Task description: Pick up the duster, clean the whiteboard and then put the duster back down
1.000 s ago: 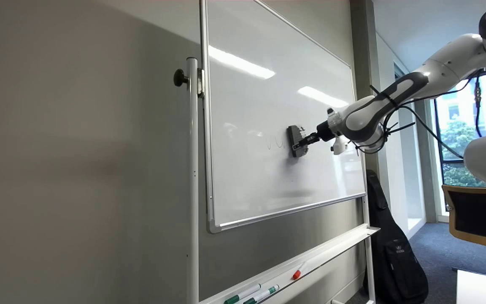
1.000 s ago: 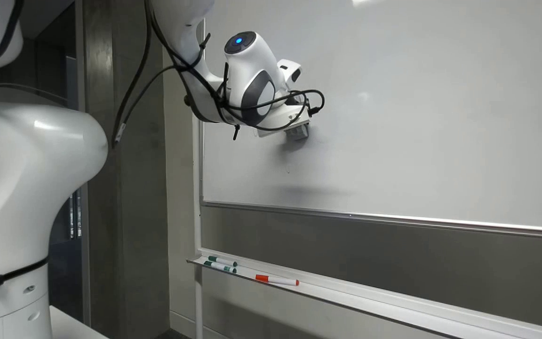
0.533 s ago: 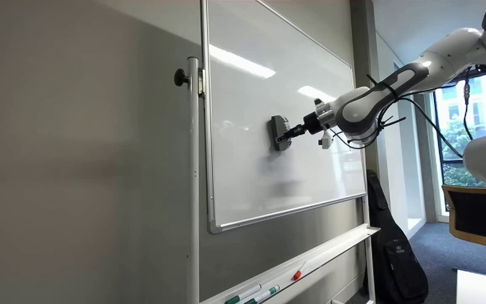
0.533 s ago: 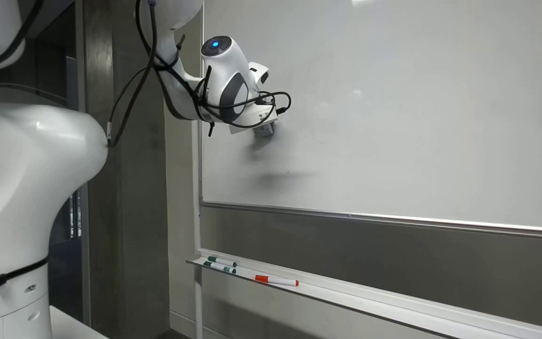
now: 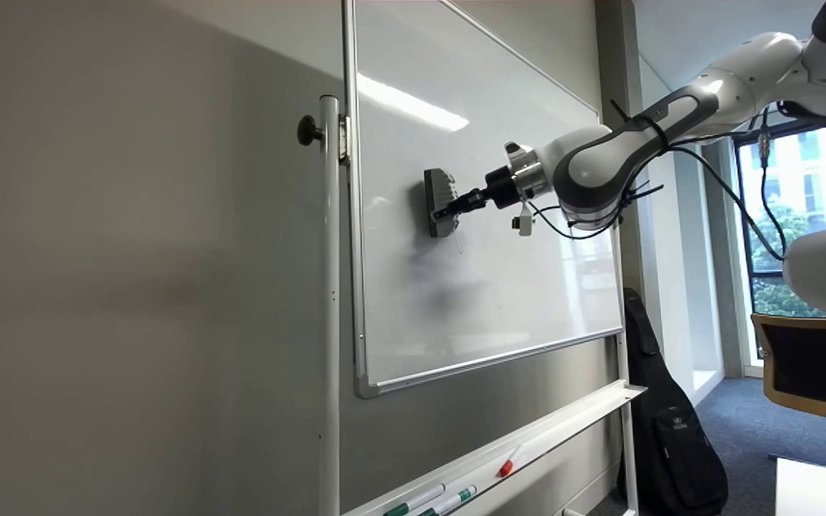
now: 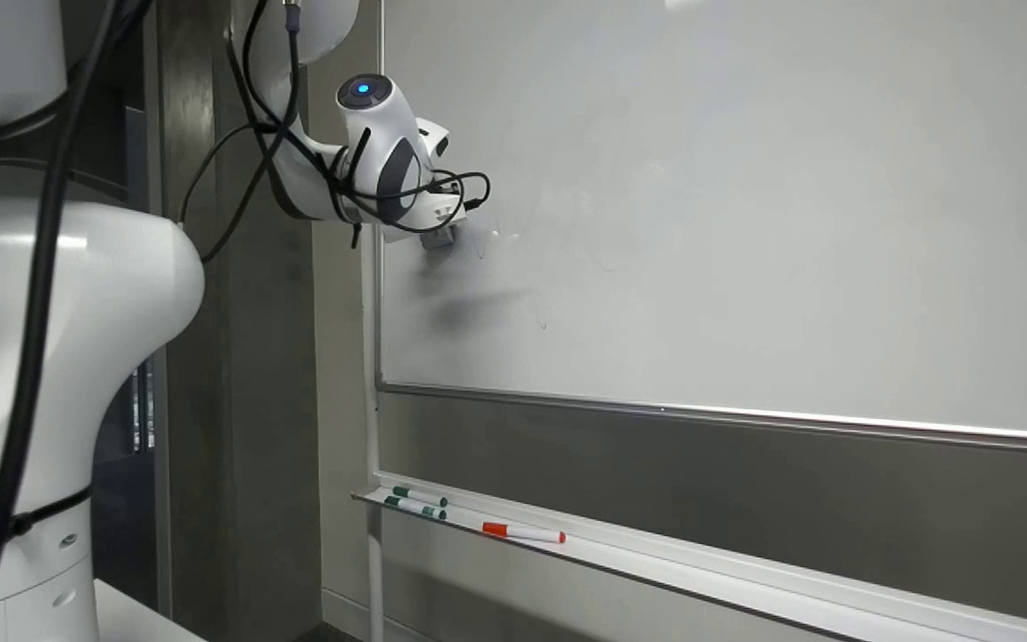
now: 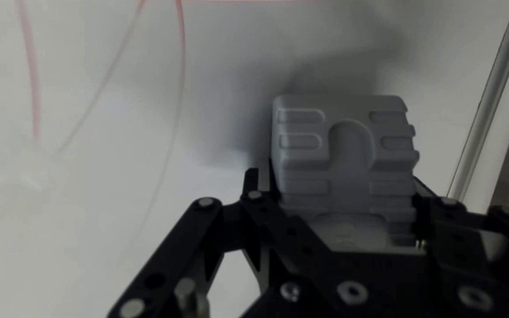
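Wrist view puts me right at the gripper: its dark jaws are spread to the width of the duster and grip it by both sides. Picking up is done, then, and I take wiping to be the step in hand. The duster is grey, ribbed along both flanks with an arched hollow between, moulded plastic by the look of it. Whether its underside touches the whiteboard I can't tell. It is near the board's side edge, well above the bottom one, a little in from the straight silver frame. Pale red strokes curve over the glossy surface, so I'd say more rubbing is left, and setting the duster down after that. Below, in an exterior view, the narrow white tray carries two green-capped markers close to its corner and a red-capped marker along its front edge, all slim, smooth cylinders.
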Controlling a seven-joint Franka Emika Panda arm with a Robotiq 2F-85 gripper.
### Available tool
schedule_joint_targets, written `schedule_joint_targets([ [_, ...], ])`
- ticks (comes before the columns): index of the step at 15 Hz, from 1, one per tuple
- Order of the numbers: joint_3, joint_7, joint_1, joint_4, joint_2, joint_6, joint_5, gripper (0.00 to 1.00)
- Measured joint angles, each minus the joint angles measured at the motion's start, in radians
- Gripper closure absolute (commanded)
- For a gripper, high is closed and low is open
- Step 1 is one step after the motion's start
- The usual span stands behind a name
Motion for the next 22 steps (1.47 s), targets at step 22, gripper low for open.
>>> schedule_joint_targets([
  [22, -0.306, -0.083, 0.013, -0.018, 0.02, 0.001, 0.065, 0.62],
])
